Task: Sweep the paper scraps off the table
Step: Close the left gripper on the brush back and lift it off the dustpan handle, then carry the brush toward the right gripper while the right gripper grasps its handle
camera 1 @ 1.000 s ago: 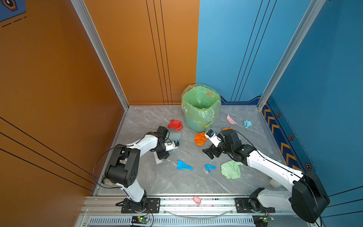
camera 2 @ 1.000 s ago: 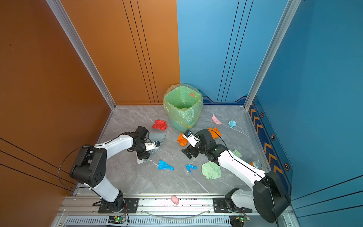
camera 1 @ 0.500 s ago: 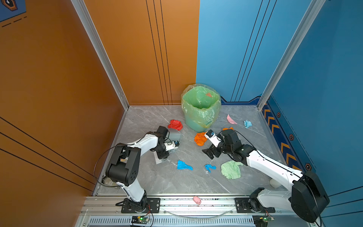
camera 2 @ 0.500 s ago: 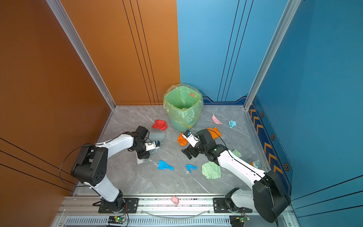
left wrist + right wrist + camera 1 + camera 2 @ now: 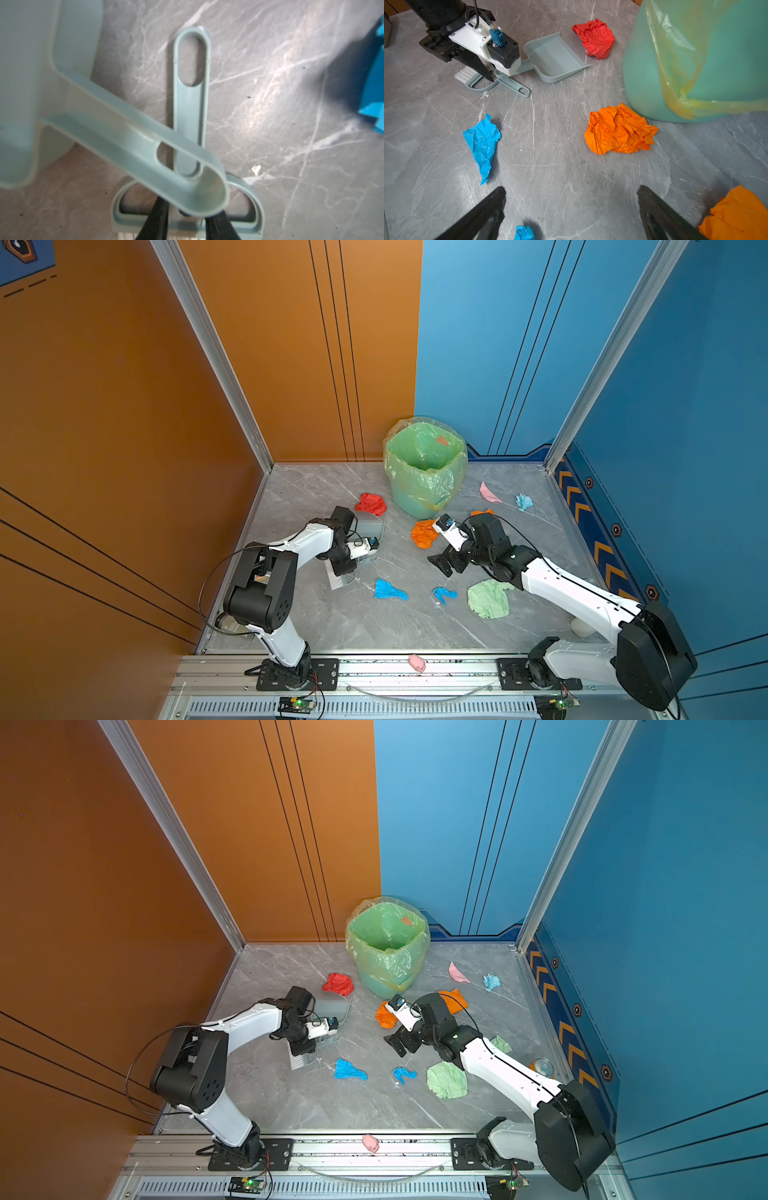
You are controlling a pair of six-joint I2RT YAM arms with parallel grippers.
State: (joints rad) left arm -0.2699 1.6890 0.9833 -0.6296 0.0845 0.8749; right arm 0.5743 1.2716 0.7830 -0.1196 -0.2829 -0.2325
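Paper scraps lie spread over the grey table [image 5: 332, 626]: red [image 5: 370, 504], orange [image 5: 424, 533], bright blue [image 5: 388, 590], a small blue wad [image 5: 444, 594], pale green [image 5: 489, 598], pink [image 5: 489, 493] and light blue [image 5: 523, 502]. My left gripper [image 5: 343, 568] points down, shut on a grey-blue hand brush [image 5: 190, 104] with white bristles [image 5: 467, 73]. A matching dustpan [image 5: 554, 58] lies beside it, its handle [image 5: 124, 145] crossing over the brush. My right gripper [image 5: 571, 188] hangs open and empty over bare table, between the orange scrap [image 5: 618, 129] and the blue one [image 5: 481, 141].
A green bin with a yellow-green liner [image 5: 424, 472] stands at the back middle, close to the red and orange scraps. A pink pig figurine [image 5: 417, 663] sits on the front rail. A can [image 5: 542, 1067] stands at the right edge. Walls enclose three sides.
The left gripper's jaws have closed in on the brush. Both arms stay about where they were, and the scraps have not moved.
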